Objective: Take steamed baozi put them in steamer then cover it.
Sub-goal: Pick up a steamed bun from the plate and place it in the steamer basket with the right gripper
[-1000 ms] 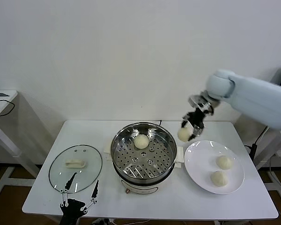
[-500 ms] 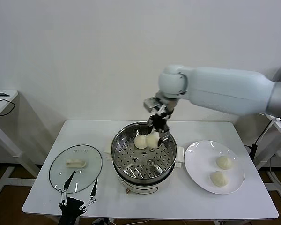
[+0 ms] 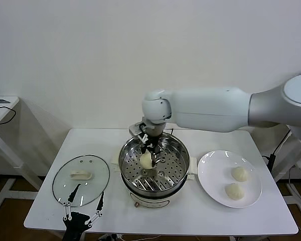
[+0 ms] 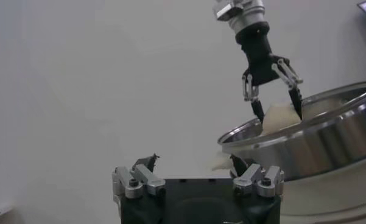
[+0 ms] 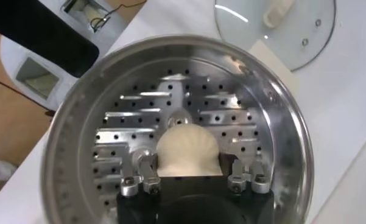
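Note:
The steamer [image 3: 176, 150] stands mid-table, its perforated tray bare at the front. My right gripper [image 3: 147, 156] reaches down into it, shut on a steamed baozi [image 3: 146, 161] held just above the tray. The right wrist view shows that pleated baozi [image 5: 186, 146] between the fingers [image 5: 140, 165] over the tray [image 5: 128, 122]. Two more baozi [image 3: 240, 173] [image 3: 235, 191] lie on the white plate [image 3: 205, 173]. The cover [image 3: 65, 187] lies flat at the table's left. My left gripper [image 3: 84, 215] hangs open at the table's front left edge. The left wrist view shows it [image 4: 193, 163] empty.
The right arm's pale forearm [image 3: 215, 108] stretches across above the table's back right. The cover's cream handle [image 3: 81, 175] points up. A side table [image 3: 2, 108] stands at the far left. Bare table lies in front of the steamer.
My right gripper has carried the baozi from above the plate leftwards over the steamer and lowered it into the pot's left half. The left arm has stayed put.

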{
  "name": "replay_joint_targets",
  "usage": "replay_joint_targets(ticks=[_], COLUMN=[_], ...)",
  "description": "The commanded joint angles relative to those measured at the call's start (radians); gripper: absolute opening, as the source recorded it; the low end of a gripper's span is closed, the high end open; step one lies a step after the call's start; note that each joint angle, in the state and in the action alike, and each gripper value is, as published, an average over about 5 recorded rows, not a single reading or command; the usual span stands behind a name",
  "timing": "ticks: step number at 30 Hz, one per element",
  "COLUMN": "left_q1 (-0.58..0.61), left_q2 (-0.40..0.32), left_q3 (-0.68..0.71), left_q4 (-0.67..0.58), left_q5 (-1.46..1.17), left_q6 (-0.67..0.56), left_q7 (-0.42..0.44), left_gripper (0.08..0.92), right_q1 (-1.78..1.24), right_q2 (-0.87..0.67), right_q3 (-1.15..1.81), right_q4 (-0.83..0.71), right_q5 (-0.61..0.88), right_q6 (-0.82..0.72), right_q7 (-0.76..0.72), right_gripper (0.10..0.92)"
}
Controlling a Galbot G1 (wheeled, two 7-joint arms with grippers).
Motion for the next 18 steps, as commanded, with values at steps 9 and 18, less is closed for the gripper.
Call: replay_joint_targets(ticks=[9, 18], left_q1=[-0.002, 0.003], left_q2=[0.001, 0.002], left_q3=[-0.004, -0.013], left_q4=[0.004, 0.003], left_q5=[-0.002, -0.002], left_q6=[-0.001, 0.0], left_q7=[-0.002, -0.003], left_gripper=[0.823, 0.823], right_q1=[-0.055, -0.085], right_q2=[0.061, 0.065], right_q3=[-0.006, 0.008], right_q4=[-0.034, -0.047], right_q5=[0.013, 0.017], right_q6=[-0.025, -0.024], right_q7=[0.065, 0.084], right_gripper=[0.661, 0.665])
